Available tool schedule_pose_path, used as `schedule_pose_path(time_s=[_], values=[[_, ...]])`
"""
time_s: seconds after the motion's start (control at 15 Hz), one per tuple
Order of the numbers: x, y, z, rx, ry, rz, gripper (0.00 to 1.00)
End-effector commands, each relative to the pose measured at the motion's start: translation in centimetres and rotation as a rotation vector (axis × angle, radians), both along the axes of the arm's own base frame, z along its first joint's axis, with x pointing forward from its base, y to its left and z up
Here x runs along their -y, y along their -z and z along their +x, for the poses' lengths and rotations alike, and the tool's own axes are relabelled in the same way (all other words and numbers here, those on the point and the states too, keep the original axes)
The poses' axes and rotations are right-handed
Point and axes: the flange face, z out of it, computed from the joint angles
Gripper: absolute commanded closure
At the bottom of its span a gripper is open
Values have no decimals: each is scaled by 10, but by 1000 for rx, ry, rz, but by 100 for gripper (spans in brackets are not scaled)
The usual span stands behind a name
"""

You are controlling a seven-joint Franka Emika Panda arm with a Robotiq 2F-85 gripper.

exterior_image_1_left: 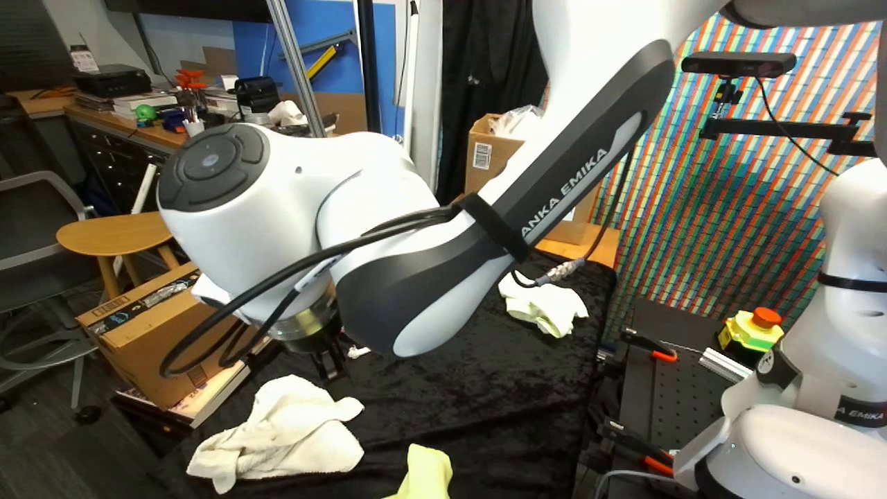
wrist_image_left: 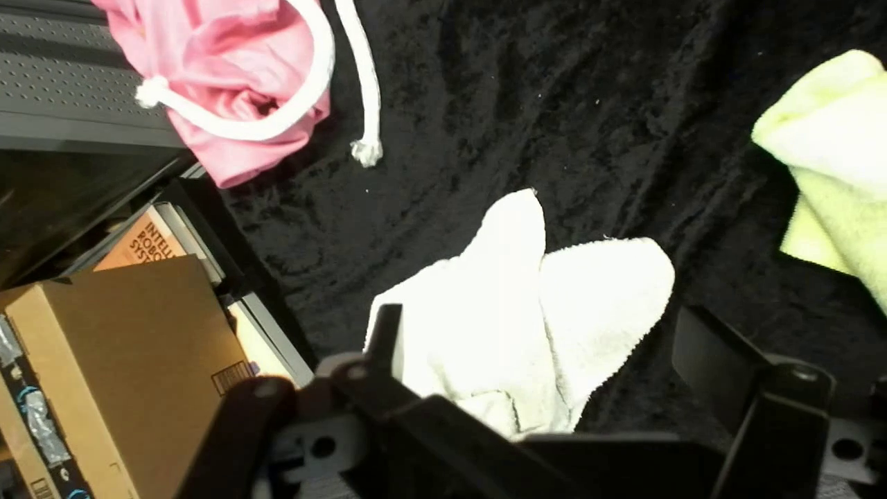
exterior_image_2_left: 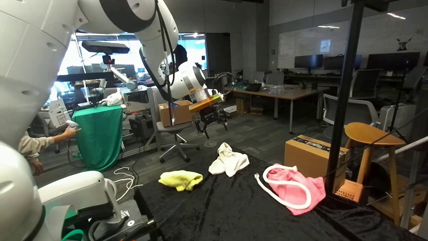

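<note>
A crumpled white terry cloth [wrist_image_left: 478,326] lies on the black crushed-velvet cover [wrist_image_left: 554,118], below and clear of the black two-fingered gripper [wrist_image_left: 539,336], whose jaws stand wide apart, holding nothing. It should handle as light, soft and limp; its bunched middle looks the best place to pinch. In the wrist view, glare washes out its creases and the gripper hides its lower edge; a fuzzy yellow-green cloth [wrist_image_left: 842,159] and smooth pink fabric [wrist_image_left: 229,52] with thick white rope [wrist_image_left: 369,97] are cut off there.
</note>
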Motion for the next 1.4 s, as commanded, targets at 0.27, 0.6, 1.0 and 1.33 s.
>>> schedule_pose_path(time_s=[0.27,0.6,1.0,1.33], values=[[-24,45,20,-18,33,153,0],[-28,75,38,29,145,272,0],[-29,103,54,27,203,284,0],[-42,115,61,11,211,333,0]])
